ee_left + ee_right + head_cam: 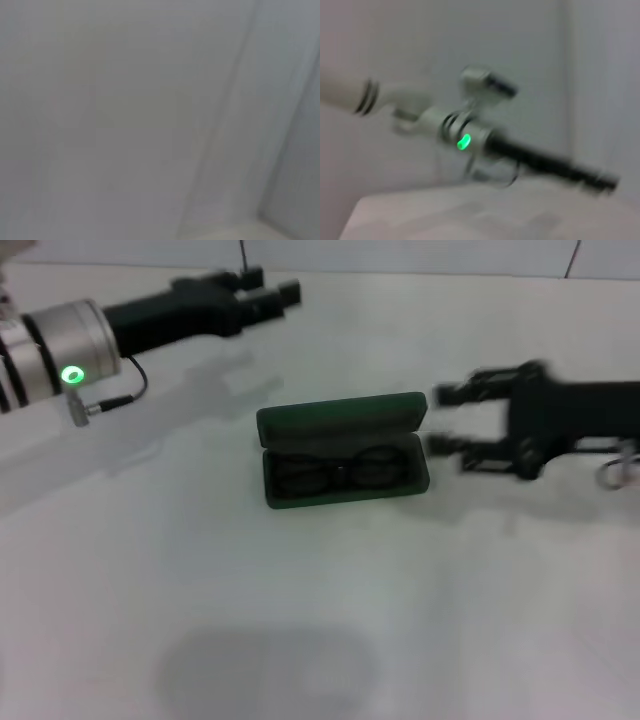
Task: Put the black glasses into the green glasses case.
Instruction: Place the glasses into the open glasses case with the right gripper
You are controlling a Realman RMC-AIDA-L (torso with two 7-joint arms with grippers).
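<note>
The green glasses case (342, 449) lies open in the middle of the white table, lid tilted back. The black glasses (335, 469) lie inside its lower half. My right gripper (447, 420) is open and empty, just to the right of the case, fingers pointing at it. My left gripper (285, 292) is raised at the back left, well away from the case. The right wrist view shows the left arm (470, 137) with its green light. The left wrist view shows only blank grey surface.
The white table (320, 620) spreads in front of the case. A wall edge runs along the back of the table.
</note>
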